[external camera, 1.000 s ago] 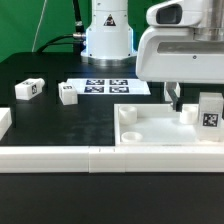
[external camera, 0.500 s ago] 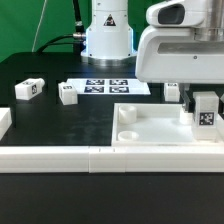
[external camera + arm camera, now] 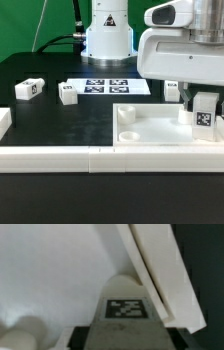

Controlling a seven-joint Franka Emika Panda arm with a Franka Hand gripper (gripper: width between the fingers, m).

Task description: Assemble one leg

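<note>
My gripper (image 3: 204, 104) is shut on a leg (image 3: 205, 113), a small white block with a black-and-white tag. It holds the leg upright over the near right corner of the large white tray (image 3: 150, 128), at or just above its surface. In the wrist view the held leg (image 3: 125, 308) points down at the tray floor (image 3: 60, 269), close beside the tray's raised rim (image 3: 150, 269). Dark fingers (image 3: 84, 339) flank it. Two more legs (image 3: 28, 89) (image 3: 68, 95) lie on the black table at the exterior view's left.
The marker board (image 3: 105, 86) lies flat behind the tray, in front of the robot base. The tray has a round corner hole (image 3: 128, 113), and one shows in the wrist view (image 3: 22, 333). A white rail (image 3: 60, 158) runs along the front edge.
The gripper and the held leg have shifted slightly toward the exterior view's left over the tray's corner. The loose legs have not moved.
</note>
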